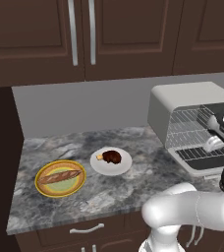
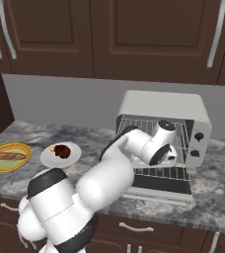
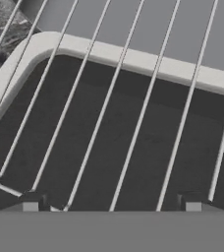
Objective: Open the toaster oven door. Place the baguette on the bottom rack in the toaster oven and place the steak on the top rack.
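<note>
Door point(image 2: 160, 184) lowered flat to expose the racks; open, empty end effector point(image 3: 111, 203) hovers over a pulled-out rack point(image 3: 133, 113). Baguette point(image 1: 60, 175) and steak point(image 1: 112, 156) wait on bench plates.

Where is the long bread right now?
The baguette lies on a yellow plate at the counter's left end, beside the white plate holding the steak, far from the toaster oven.

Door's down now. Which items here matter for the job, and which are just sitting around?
For the job: toaster oven, toaster oven door, top rack, bottom rack, baguette, steak, end effector.

Just lying about: yellow plate, white plate, cabinets.
</note>
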Motion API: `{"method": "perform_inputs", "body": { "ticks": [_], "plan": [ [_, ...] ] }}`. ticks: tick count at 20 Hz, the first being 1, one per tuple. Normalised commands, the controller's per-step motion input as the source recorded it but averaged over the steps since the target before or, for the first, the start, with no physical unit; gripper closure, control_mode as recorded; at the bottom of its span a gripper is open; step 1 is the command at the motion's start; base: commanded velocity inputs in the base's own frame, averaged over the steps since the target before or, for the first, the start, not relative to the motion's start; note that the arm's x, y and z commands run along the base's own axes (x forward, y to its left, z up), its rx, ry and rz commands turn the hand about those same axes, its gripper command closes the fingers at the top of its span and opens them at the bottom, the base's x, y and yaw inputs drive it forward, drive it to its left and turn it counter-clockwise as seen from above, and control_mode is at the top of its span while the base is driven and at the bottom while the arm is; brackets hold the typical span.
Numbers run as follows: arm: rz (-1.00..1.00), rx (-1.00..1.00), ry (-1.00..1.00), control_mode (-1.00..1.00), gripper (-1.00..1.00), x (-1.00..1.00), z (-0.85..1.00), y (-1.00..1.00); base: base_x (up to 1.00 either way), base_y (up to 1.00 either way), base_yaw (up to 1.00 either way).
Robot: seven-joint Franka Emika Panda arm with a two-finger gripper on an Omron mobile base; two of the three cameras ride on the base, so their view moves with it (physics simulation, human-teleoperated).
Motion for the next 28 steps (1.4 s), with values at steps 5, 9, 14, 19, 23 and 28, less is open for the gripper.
{"method": "perform_inputs", "body": {
  "ticks": [5, 9, 14, 19, 23, 28],
  "plan": [
    [0.0, 0.0, -0.03, -1.0, -1.0, -0.27, 0.66, 0.34, 0.0, 0.0, 0.0],
    [-0.09, -0.08, -0.12, -1.0, -1.0, -0.35, 0.27, 0.52, 0.0, 0.0, 0.0],
    [-0.15, -0.08, -0.06, -1.0, -1.0, -0.25, 0.07, 0.66, 0.0, 0.0, 0.0],
    [-0.16, -0.05, 0.0, -1.0, -1.0, -0.1, 0.03, 0.72, 0.0, 0.0, 0.0],
    [-0.14, -0.06, 0.0, -1.0, -1.0, -0.01, 0.01, 0.77, 0.0, 0.0, 0.0],
    [-0.12, -0.04, 0.0, -1.0, -1.0, 0.02, 0.07, 0.74, 0.0, 0.0, 0.0]
  ]
}}
